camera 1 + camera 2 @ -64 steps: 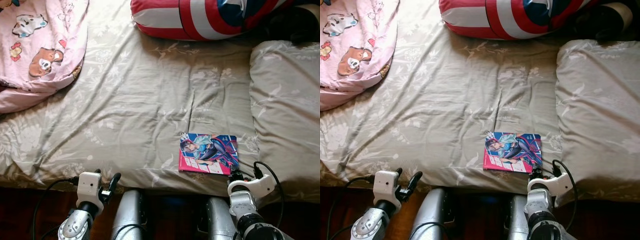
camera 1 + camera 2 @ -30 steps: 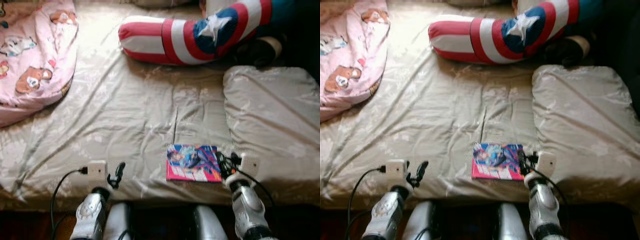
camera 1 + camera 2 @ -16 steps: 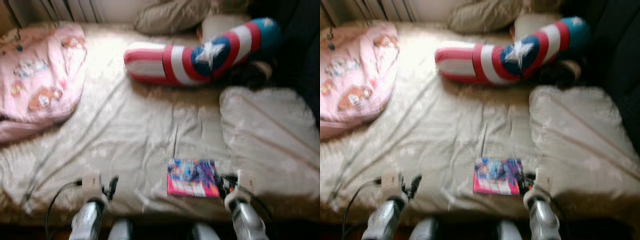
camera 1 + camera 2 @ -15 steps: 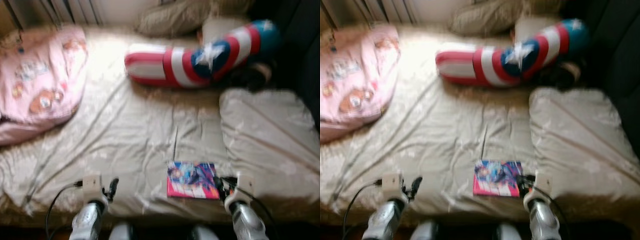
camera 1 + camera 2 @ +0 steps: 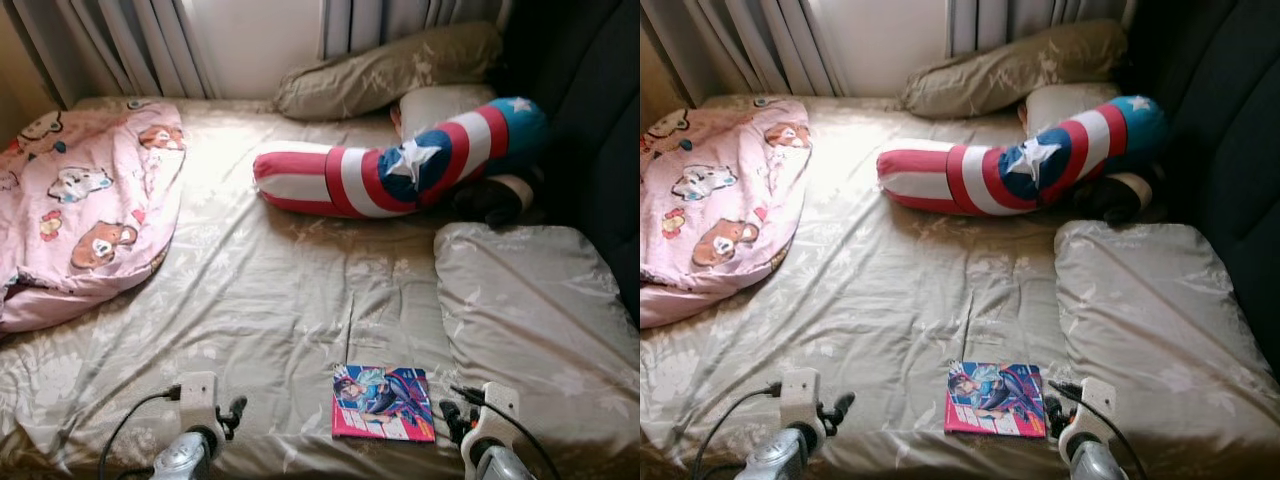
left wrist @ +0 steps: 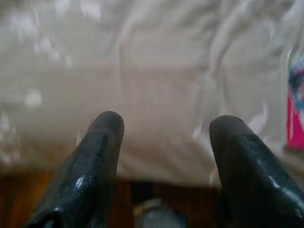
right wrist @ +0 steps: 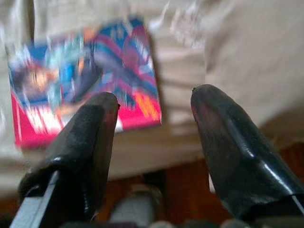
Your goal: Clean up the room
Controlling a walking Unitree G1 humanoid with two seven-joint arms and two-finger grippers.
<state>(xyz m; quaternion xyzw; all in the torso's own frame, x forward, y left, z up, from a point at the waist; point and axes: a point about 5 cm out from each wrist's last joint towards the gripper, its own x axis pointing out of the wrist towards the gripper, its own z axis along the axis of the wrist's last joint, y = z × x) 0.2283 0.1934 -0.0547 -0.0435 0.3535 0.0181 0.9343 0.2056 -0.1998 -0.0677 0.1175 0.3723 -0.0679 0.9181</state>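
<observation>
Lying at the bed's (image 5: 280, 300) near edge, the comic book (image 5: 384, 402) sits just left of the spread-fingered, empty right gripper (image 7: 154, 118).

Both arms run off the near edge; only wrists and gripper tops show. Book (image 5: 384, 402) cover art too small to read from the head; blurred in the right wrist view, one side cut at the frame edge in the left wrist view. Pink blanket (image 5: 80, 210) cut at the left edge. Dark object (image 5: 497, 200) on the near side of the striped bolster (image 5: 400, 170), partly hidden, unidentifiable.
</observation>
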